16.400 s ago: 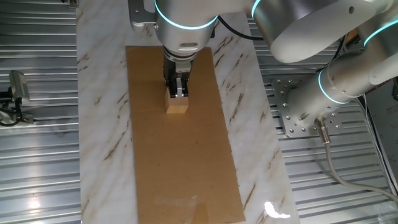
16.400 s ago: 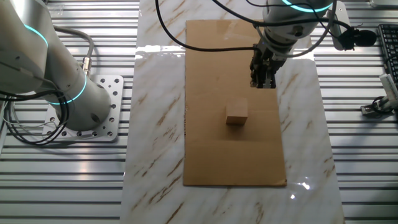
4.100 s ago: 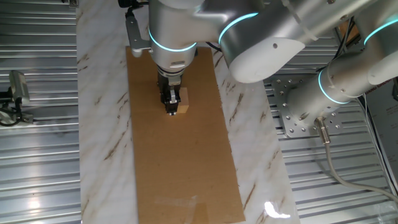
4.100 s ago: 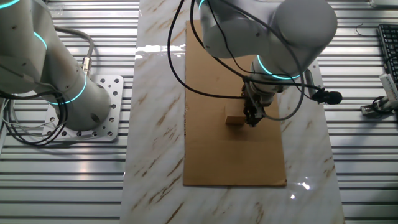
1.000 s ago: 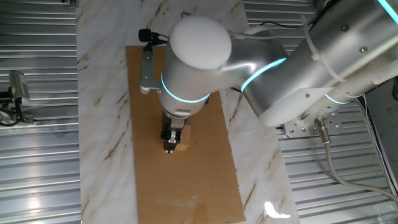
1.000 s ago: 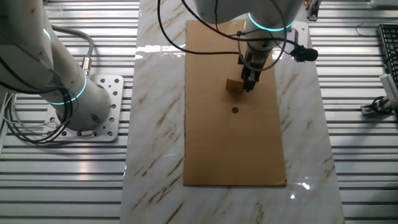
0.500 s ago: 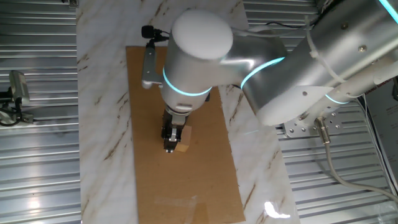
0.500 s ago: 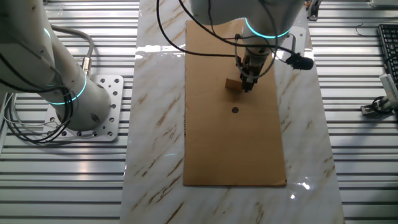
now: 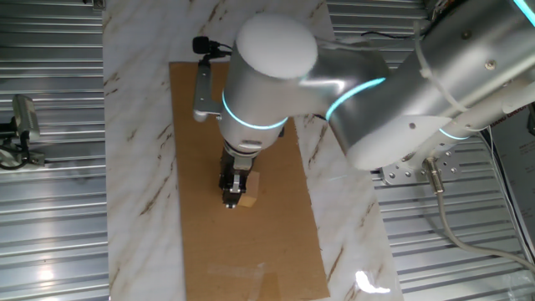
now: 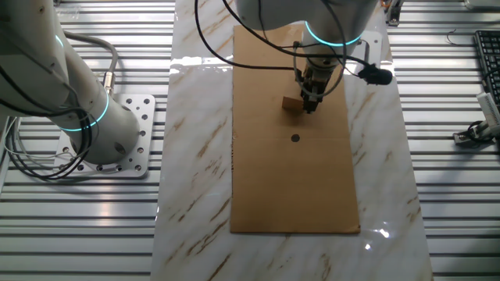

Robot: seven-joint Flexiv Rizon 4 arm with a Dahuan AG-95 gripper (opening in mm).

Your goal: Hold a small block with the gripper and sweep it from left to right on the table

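Observation:
The small block (image 9: 247,193), a pale tan wooden cube, sits on the brown board (image 9: 251,251) that lies on the white marble table (image 9: 134,125). The black gripper (image 9: 231,197) points down and is shut on the block, with the cube showing on its right side. In the other fixed view the gripper (image 10: 308,103) holds the block (image 10: 291,104) near the far part of the board (image 10: 297,187), and the table (image 10: 195,156) shows around it. The arm's large silver-white body with cyan rings hangs over the board's far end.
A small dark round mark (image 10: 294,139) lies on the board in front of the block. The arm's base (image 10: 109,140) stands on ribbed metal flooring left of the table. A black cable and plug (image 10: 379,76) hang beside the wrist. A keyboard edge (image 10: 486,55) is at far right.
The gripper, still shut on the block, has slid it a little further along the board, toward the board's near end in the one fixed view. The wrist has turned slightly.

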